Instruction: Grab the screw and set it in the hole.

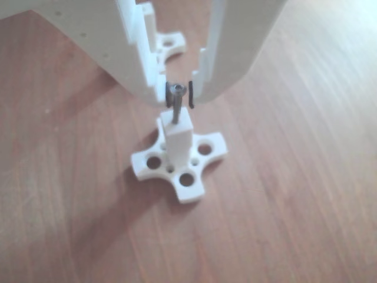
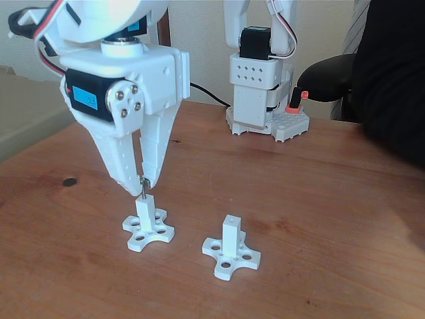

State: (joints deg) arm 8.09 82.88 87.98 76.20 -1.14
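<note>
- The thin, short silver-grey metal screw (image 1: 176,105) stands upright, its small round head up between the black pads, its tip on or just inside the small dark hole in the top of the square white plastic post (image 1: 177,137); the other view is too blurred to say how deep it sits.
- The white two-finger claw (image 1: 179,95) is just closing around the screw near the head, with the shank reaching down to the hole below the fingertips.
- In the fixed view the claw (image 2: 141,184) hangs straight over the left white cross-shaped fixture (image 2: 147,227), while a second identical white fixture (image 2: 230,249) stands apart to the right on the brown wooden bench (image 2: 319,212).
- The screw is likely very light, stiff and smooth, so it could tilt or slide in the pads.
- The best hold is judged to be high on the shank, just under the head, which leaves the lower part clear to enter.
- The fixture looks light too, and a sideways push might shift it.
</note>
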